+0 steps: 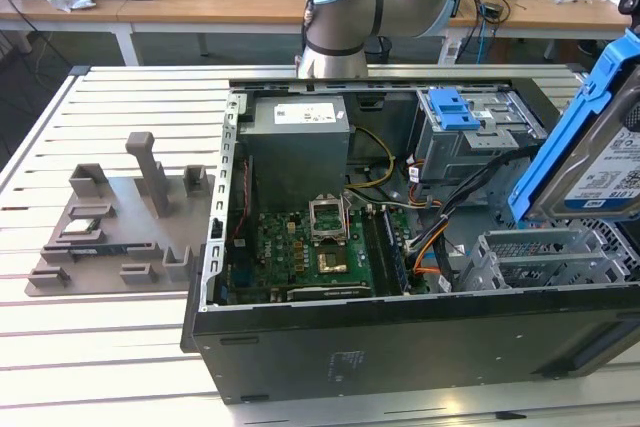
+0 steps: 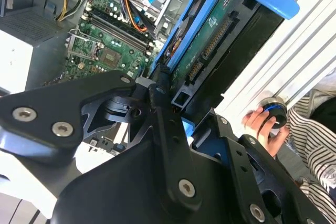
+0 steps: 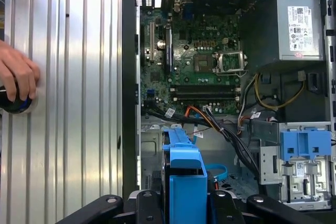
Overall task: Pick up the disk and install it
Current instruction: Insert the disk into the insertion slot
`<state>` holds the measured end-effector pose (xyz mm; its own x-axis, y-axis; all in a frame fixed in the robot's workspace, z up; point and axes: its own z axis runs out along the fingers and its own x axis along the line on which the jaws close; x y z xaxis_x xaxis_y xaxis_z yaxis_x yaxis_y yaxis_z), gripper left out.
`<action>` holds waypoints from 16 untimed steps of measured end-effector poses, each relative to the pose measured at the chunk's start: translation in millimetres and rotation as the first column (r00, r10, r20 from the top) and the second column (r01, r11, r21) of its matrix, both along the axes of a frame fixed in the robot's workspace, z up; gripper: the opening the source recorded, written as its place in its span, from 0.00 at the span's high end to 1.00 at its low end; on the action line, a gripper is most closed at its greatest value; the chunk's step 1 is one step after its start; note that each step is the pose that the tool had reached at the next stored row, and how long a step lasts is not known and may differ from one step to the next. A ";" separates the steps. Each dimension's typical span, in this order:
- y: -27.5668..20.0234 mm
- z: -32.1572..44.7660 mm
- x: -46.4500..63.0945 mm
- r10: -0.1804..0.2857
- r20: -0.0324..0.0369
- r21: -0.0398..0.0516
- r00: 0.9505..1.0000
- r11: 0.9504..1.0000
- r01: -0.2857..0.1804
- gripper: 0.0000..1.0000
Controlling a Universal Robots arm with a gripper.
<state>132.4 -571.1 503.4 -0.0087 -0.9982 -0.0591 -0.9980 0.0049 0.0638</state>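
Pinching the flat, rectangular silver-metal disk (image 2: 220,30) by its blue plastic rails, the black hand (image 2: 181,100) holds it tilted in the air above the open dark grey computer case (image 1: 400,347). Pick-up is judged complete. Installation is not yet done: the disk sits clear of the grey metal drive cage (image 1: 470,137) with the blue latch. The case rests on the slatted aluminium surface (image 1: 100,347).

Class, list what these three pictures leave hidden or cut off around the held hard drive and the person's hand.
Silver-metal hard drive in blue plastic rails: cut off by the exterior view's right edge.
Black gripper clamped on it: its own linkages hide the contact, second wrist view.
Round dark blue-ringed object: mostly covered by a person's hand, first wrist view.
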 end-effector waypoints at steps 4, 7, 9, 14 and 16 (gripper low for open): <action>0.0 -2.3 1.8 0.000 0.000 0.000 1.000 1.000 0.000 0.63; 0.0 -4.9 2.8 0.000 0.000 0.000 1.000 1.000 0.000 0.63; 0.0 -8.8 3.8 0.000 -0.001 0.000 1.000 1.000 0.000 0.63; 0.0 -16.1 7.0 0.000 -0.001 0.000 1.000 1.000 0.000 0.63; 0.0 -21.2 7.8 0.000 -0.002 0.000 1.000 1.000 0.000 0.63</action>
